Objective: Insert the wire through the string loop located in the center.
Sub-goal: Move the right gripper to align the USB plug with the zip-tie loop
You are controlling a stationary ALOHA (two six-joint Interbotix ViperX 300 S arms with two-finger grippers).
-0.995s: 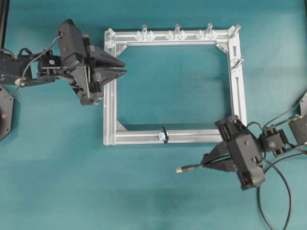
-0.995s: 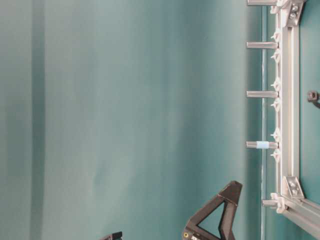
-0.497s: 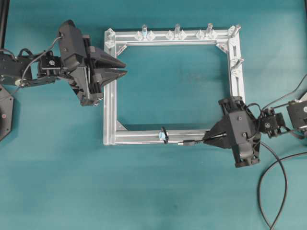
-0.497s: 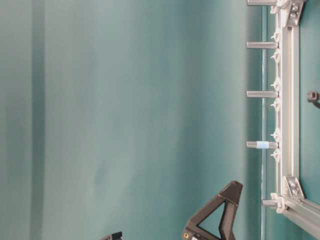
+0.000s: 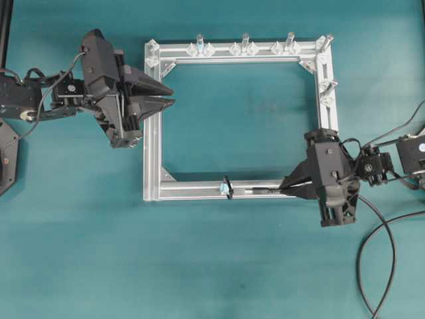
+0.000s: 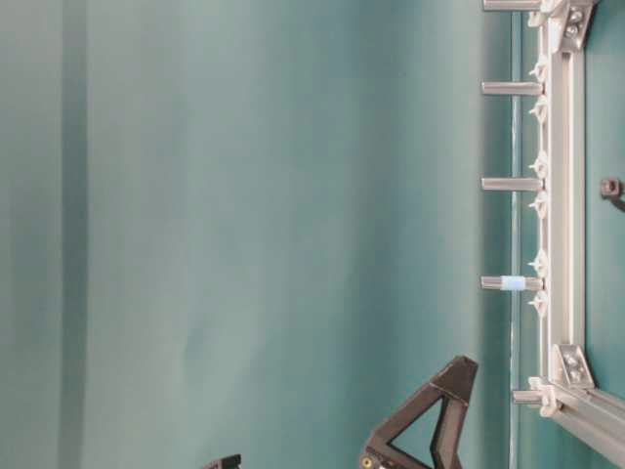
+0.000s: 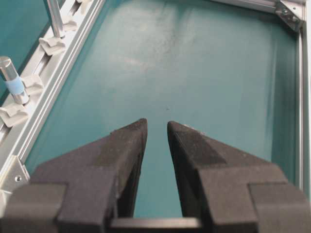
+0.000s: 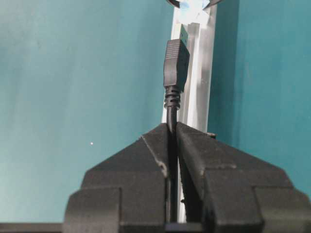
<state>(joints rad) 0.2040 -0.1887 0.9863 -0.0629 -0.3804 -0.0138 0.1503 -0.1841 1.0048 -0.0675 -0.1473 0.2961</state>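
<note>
Teal cloth, smooth and matte, covers the bench (image 5: 219, 266), and a square frame (image 5: 151, 153) of ribbed silver aluminium rail lies flat on it. Clear and silver pegs (image 5: 245, 42) stand upright along the frame's far rail, each beside small pale plastic clips; one peg in the left wrist view wears a light blue band. Triangular brackets brace the frame's corners.

On the near rail, about midway along it, sits the loop (image 5: 226, 185): a tiny black string ring on a pale bluish-white base. In the right wrist view only its lower arc and pale base (image 8: 193, 5) show at the top edge.

The right gripper (image 5: 289, 189) hangs over the near rail's right end, close to the frame's near right corner. Its blocky black foam-faced fingers (image 8: 155, 145) are pressed together on the wire (image 8: 172, 121), a thin black cable. Ahead of the fingers the wire carries a ribbed strain relief, a squared black moulded plug body and a slim metal tip. The plug points along the rail at the loop, its tip just short of the pale base. Behind the gripper the wire trails off in a slack curve toward the bench's near right corner.

The left gripper (image 5: 170, 95) hovers over the frame's left rail near its far corner, its wedge-shaped fingers (image 7: 124, 150) slightly apart, gripping nothing.
</note>
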